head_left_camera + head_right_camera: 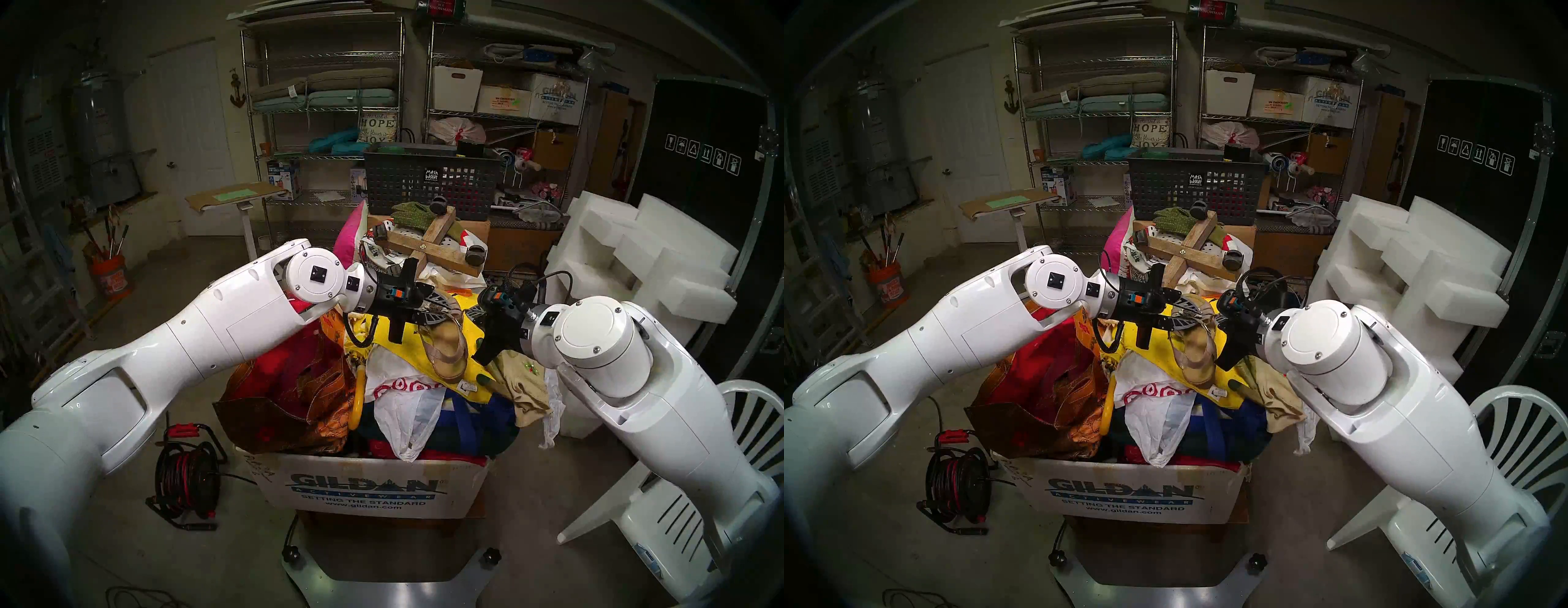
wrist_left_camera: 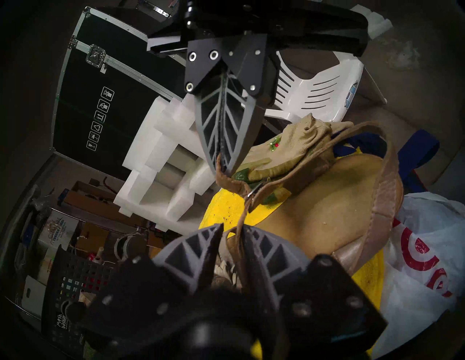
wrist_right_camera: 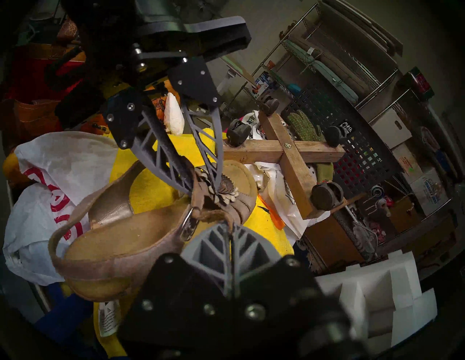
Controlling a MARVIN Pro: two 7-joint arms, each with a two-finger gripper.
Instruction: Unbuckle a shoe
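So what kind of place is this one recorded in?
Most likely a home garage or storage room: bare concrete floor, wire shelving stacked with cushions and boxes, and a water heater in the corner.

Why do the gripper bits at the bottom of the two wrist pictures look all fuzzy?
Left wrist view: the left gripper sits right by the lens, so it blurs, while the sandal and its buckle look sharper. Right wrist view: the same happens to the right gripper. Head views: edges go dark and the shelves bend, from the fisheye lens.
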